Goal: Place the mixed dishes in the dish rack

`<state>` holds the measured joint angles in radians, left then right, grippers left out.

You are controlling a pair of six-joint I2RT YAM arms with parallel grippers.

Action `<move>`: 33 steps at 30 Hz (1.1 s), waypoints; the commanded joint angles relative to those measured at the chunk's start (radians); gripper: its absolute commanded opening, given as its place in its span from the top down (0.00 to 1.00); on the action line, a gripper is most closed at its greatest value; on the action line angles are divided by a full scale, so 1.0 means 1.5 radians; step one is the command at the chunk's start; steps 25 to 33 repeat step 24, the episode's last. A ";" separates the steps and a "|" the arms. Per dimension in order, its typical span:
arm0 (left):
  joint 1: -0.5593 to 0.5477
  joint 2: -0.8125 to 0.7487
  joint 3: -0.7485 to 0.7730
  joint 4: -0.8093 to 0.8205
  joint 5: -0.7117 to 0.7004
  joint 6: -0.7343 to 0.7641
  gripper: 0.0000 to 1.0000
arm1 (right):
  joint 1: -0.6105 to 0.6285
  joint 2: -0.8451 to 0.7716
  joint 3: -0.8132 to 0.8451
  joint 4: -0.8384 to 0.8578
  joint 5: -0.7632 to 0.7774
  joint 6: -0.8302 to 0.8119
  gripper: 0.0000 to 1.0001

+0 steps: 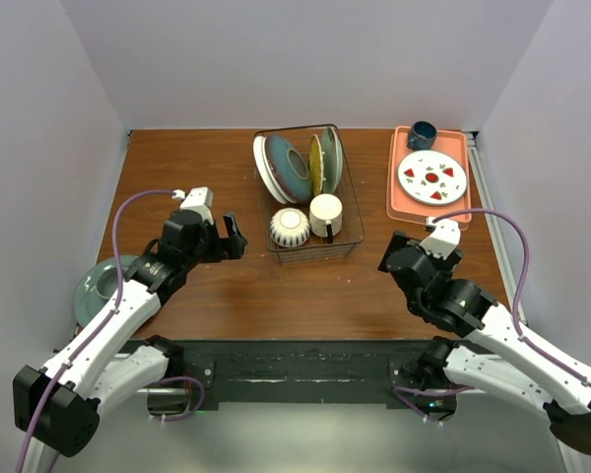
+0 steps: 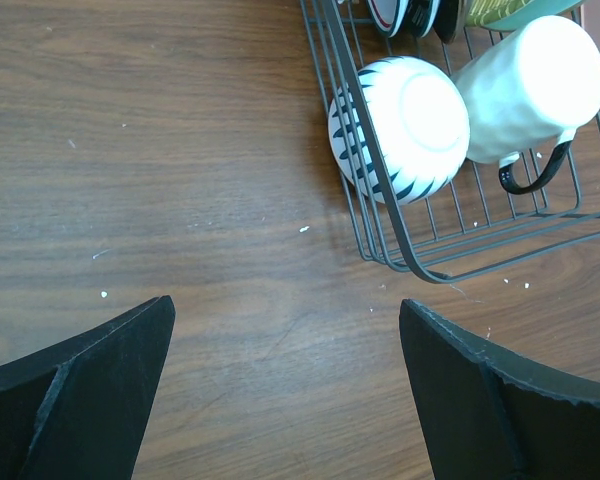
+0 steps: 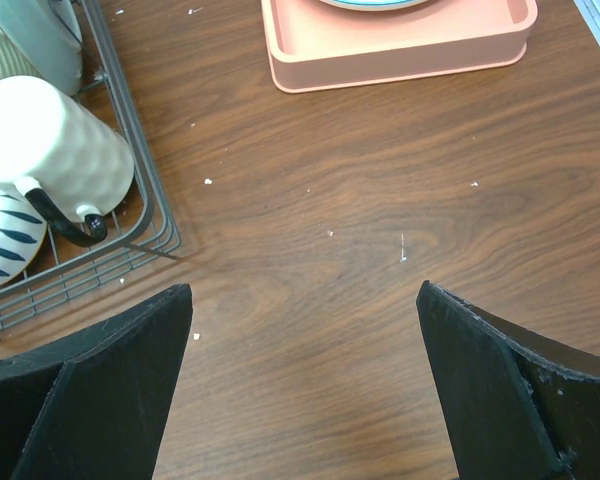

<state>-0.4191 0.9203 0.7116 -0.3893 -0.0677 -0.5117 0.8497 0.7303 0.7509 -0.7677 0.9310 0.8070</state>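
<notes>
The dark wire dish rack [image 1: 347, 202] stands mid-table. Several plates [image 1: 288, 168] stand on edge in it. At its near end lie a striped bowl [image 1: 290, 228] and a cream mug [image 1: 326, 215] with a dark handle. My left gripper [image 1: 234, 238] hovers open over bare wood just left of the rack. In its wrist view the bowl [image 2: 400, 125] and mug [image 2: 530, 90] sit upper right. My right gripper [image 1: 392, 252] is open right of the rack's near corner, nothing between its fingers. A pale plate with red marks [image 1: 432, 177] and a dark blue mug [image 1: 421, 135] rest on a salmon tray [image 1: 399, 202].
A grey-green dish [image 1: 97, 286] sits at the table's left edge, partly behind my left arm. The salmon tray [image 3: 400, 55] lies ahead of my right gripper [image 3: 304, 287], the rack's corner [image 3: 145, 205] to its left. White walls close three sides.
</notes>
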 commanded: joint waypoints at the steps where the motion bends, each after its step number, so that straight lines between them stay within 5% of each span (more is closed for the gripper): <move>1: 0.005 0.002 0.004 0.020 -0.011 0.009 0.00 | -0.002 -0.011 -0.003 -0.005 0.040 0.039 0.01; 33: 0.005 0.004 0.003 0.018 -0.024 0.010 0.00 | -0.002 -0.003 -0.004 -0.008 0.046 0.044 0.01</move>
